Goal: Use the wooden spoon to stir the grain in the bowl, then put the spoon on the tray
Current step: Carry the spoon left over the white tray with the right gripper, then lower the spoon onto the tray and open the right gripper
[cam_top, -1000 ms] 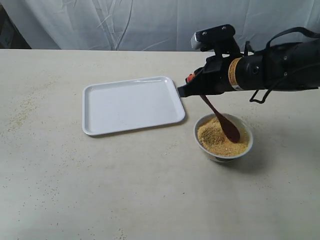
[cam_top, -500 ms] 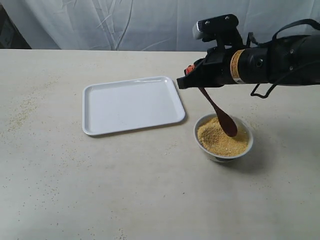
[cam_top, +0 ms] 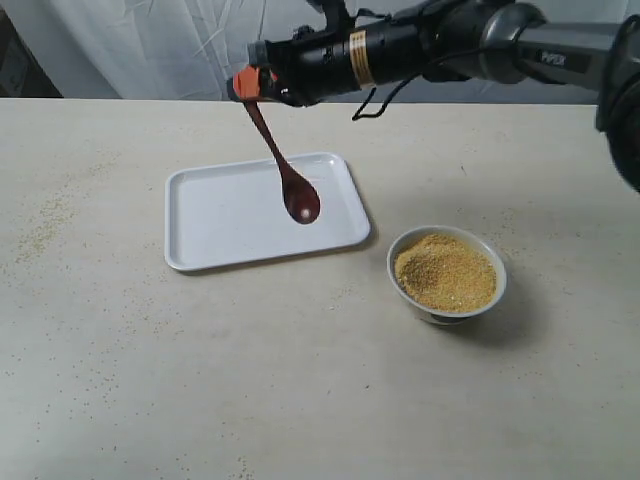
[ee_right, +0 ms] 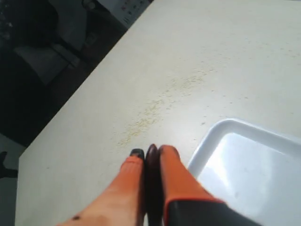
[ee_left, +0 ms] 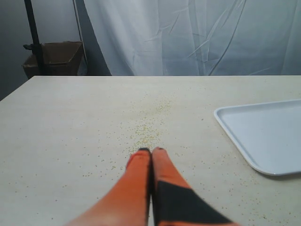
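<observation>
Beige table under a white drape. Stretched long and almost level across from the right, right gripper clamped on the spoon handle's tip. Hung slanting below the jaws, oval end just over the tray, contact unclear. Bowl of grain well apart, back toward the arm's base. Left gripper pressed closed, empty, high over the table.

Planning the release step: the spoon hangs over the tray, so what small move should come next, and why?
Probably lower the right gripper until the spoon rests on the tray, then open. The spoon is clamped by its handle, steeply tilted, and its bowl end seems to hang just above the tray.
</observation>
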`<state>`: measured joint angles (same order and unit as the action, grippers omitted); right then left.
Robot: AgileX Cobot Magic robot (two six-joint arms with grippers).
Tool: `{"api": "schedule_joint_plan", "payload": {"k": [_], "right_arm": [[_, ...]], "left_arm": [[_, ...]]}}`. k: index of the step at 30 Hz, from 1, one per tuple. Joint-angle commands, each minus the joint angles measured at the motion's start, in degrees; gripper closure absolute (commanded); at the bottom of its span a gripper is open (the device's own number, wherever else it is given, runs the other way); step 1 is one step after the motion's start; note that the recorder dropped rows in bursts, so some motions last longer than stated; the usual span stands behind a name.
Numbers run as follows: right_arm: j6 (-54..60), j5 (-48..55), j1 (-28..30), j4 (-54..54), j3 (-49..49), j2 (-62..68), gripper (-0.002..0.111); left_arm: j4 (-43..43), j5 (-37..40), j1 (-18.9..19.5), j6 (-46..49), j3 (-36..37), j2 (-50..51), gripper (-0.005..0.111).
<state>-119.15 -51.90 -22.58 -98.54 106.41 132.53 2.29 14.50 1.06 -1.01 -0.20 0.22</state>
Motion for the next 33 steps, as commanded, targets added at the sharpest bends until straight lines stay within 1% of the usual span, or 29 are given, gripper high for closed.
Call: {"api": "schedule_joint_plan", "payload": {"k": [1, 4, 7, 8, 9, 10, 14, 15, 16, 20, 22, 33], "right_arm": [[-2.0, 7.8, 0.2, 8.4, 1.5, 6.0, 0.109], [-2.0, 10.7, 0.2, 12.6, 1.5, 9.1, 0.109], [-2.0, 11.4, 0.2, 13.0, 1.5, 11.0, 0.109], [-2.0, 11.5, 0.2, 12.7, 1.5, 11.5, 0.107], [-2.0, 11.6, 0.2, 12.8, 1.5, 11.8, 0.102], [-2.0, 12.1, 0.2, 12.7, 1.5, 12.0, 0.095], [-2.0, 14.3, 0.2, 11.3, 1.5, 11.9, 0.058], [-2.0, 14.7, 0.3, 10.7, 1.5, 11.8, 0.051], [-2.0, 15.3, 0.3, 9.7, 1.5, 11.7, 0.047], [-2.0, 16.0, 0.3, 3.6, 1.5, 11.3, 0.046], [-2.0, 17.0, 0.3, -1.4, 1.5, 10.8, 0.046], [-1.9, 24.2, 0.5, -1.4, 2.5, 8.8, 0.046]], "left_arm": [[0.1, -0.8, 0.2, 0.0, 0.2, -0.2, 0.107], [0.1, -0.8, 0.2, 0.0, 0.2, -0.2, 0.107], [0.1, -0.8, 0.2, 0.0, 0.2, -0.2, 0.107], [0.1, -0.8, 0.2, 0.0, 0.2, -0.2, 0.107], [0.1, -0.8, 0.2, 0.0, 0.2, -0.2, 0.107], [0.1, -0.8, 0.2, 0.0, 0.2, -0.2, 0.107], [0.1, -0.8, 0.2, 0.0, 0.2, -0.2, 0.107], [0.1, -0.8, 0.2, 0.0, 0.2, -0.2, 0.107], [0.1, -0.8, 0.2, 0.0, 0.2, -0.2, 0.107], [0.1, -0.8, 0.2, 0.0, 0.2, -0.2, 0.107], [0.1, -0.8, 0.2, 0.0, 0.2, -0.2, 0.107], [0.1, -0.8, 0.2, 0.0, 0.2, -0.2, 0.107]]}}
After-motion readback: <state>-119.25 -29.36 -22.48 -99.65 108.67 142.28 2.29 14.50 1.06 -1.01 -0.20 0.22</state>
